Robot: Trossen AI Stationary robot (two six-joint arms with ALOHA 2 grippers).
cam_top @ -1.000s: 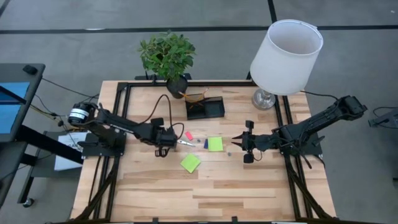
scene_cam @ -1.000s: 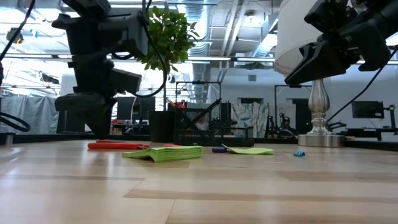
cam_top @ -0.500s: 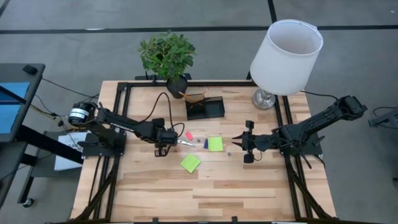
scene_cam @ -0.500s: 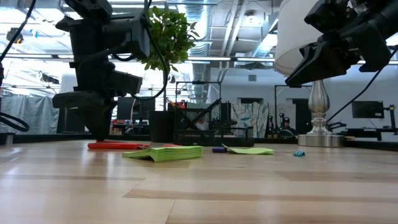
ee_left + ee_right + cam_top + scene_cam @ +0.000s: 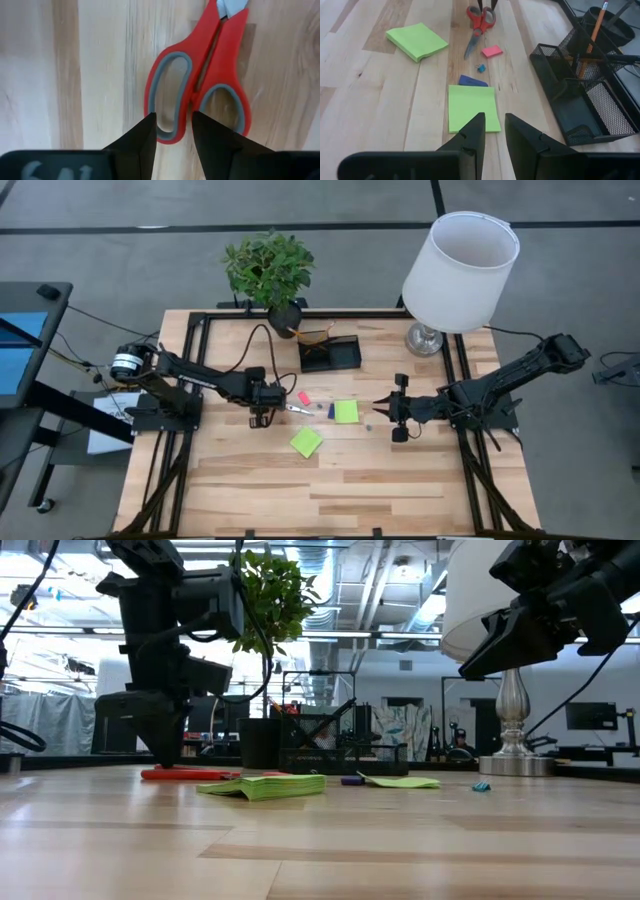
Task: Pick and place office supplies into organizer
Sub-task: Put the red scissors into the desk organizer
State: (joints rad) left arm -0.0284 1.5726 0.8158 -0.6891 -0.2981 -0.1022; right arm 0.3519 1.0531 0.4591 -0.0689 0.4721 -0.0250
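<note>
**A:** Nearest us lies a loose lime-green sticky-note pad (image 5: pixel 306 442), with the second pad (image 5: pixel 346 412) flat beyond it toward the right. Which arm is on the job?

**B:** The left one. The left gripper (image 5: pixel 173 131) is low over the red-handled scissors (image 5: pixel 200 85), fingers parted and straddling the bottom of one handle loop. It has not clamped anything yet.

**A:** What makes a good pick here?

**B:** I'd say close squarely across that loop's rim so the scissors don't swivel, then lift straight up. The blades point right, toward the pink piece (image 5: pixel 492 51) and the blue piece (image 5: pixel 481 67), so dragging could scatter them.

**A:** And the right gripper (image 5: pixel 494 131)?

**B:** Waiting on the right, above the table, fingers slightly apart and holding nothing.

**A:** Where does it all go?

**B:** Into the organizer (image 5: pixel 330 354) at the far edge, beside the plant pot (image 5: pixel 284 315). Orange pencils (image 5: pixel 598 20) already stand in it.
</note>
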